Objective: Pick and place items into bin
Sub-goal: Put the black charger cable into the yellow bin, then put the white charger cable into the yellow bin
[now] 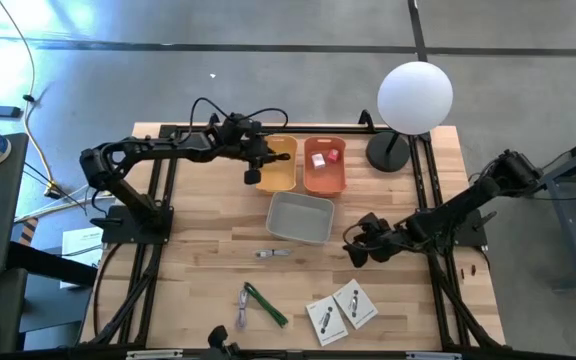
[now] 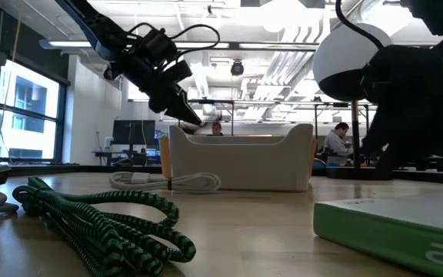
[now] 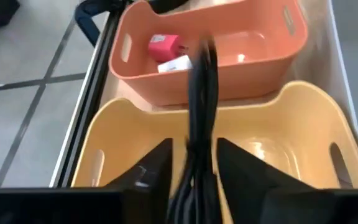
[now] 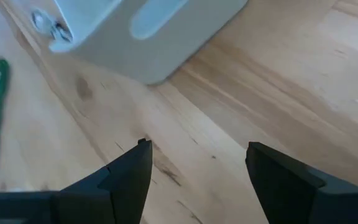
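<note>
Our left gripper (image 3: 191, 162) hangs directly over the yellow bin (image 3: 272, 124), fingers parted around a black cable (image 3: 199, 118) whose length runs straight down between them, apparently slipping free. Our right gripper (image 4: 194, 165) waits partly open and empty beside the grey bin (image 4: 135, 31).

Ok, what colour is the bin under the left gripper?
Yellow. The bin shows best in the left wrist view, beside the orange one.
</note>
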